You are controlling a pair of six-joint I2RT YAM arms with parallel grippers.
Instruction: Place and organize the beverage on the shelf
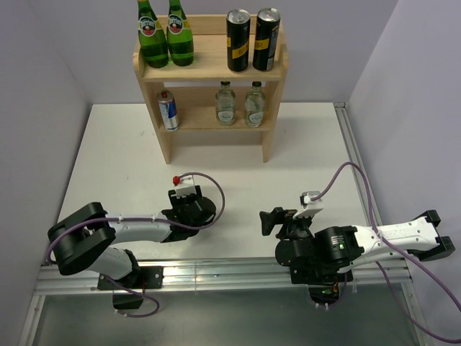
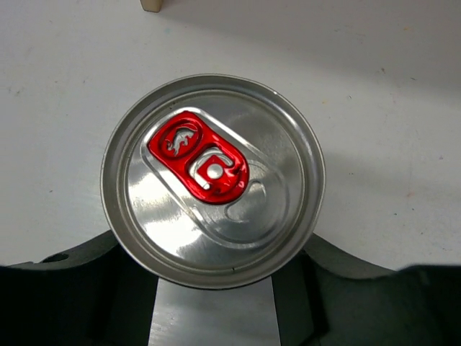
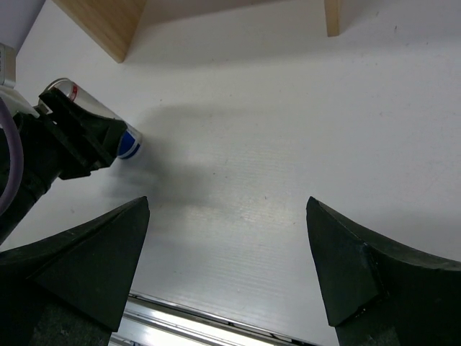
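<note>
My left gripper (image 1: 184, 194) is shut on a slim blue-silver-red can (image 2: 213, 180), tilted just above the table in front of the shelf. The left wrist view looks down on its silver lid and red tab. The right wrist view shows the can (image 3: 128, 143) between black fingers (image 3: 79, 140). The wood shelf (image 1: 209, 63) holds two black-and-yellow cans (image 1: 252, 40) on the top tier at right. The lower tier holds another blue-silver-red can (image 1: 168, 110) at left and two clear bottles (image 1: 240, 104). My right gripper (image 1: 271, 220) is open and empty (image 3: 227, 267).
Two large green glass bottles (image 1: 166, 34) stand on the shelf's top tier at left. A shelf leg (image 2: 151, 4) is just beyond the held can. A metal rail (image 1: 216, 271) runs along the table's near edge. Grey walls close in both sides.
</note>
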